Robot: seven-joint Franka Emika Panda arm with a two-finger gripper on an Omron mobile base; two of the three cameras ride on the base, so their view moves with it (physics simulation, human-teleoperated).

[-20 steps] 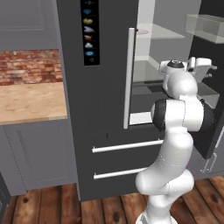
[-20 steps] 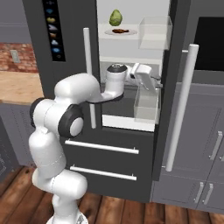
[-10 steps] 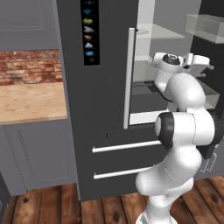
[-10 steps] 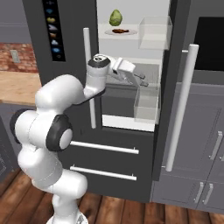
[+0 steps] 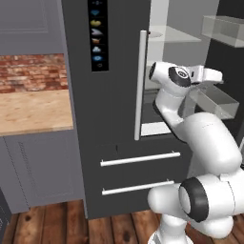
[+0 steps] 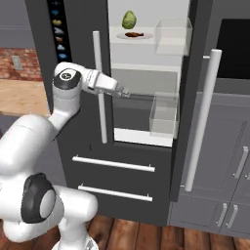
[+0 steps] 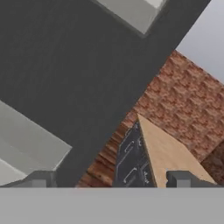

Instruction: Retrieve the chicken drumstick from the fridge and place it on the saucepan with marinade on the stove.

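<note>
The fridge (image 6: 83,29) stands with its right door swung open, white inside. On the top shelf a white plate (image 6: 147,35) carries the chicken drumstick (image 6: 133,34), a small reddish-brown lump. My gripper (image 6: 125,93) hovers in front of the opening, well below that shelf and beside the left door's silver handle (image 6: 99,88). In the hand view the gripper (image 7: 111,180) is open, its fingertips (image 7: 41,179) wide apart with nothing between them. From the left base view the gripper (image 5: 218,76) points right, toward the open right door. The saucepan, marinade and stove are out of view.
A green leafy vegetable (image 6: 129,20) sits behind the plate. Clear bins (image 6: 163,114) hang on the open right door, whose long handle (image 6: 200,117) juts out. Two drawers (image 6: 114,163) lie below. A wooden counter (image 5: 33,109) with a brick wall lies left.
The hand has swung away from the right door's bin toward the left door handle, and the arm's elbow has dropped low. The fridge door stays open.
</note>
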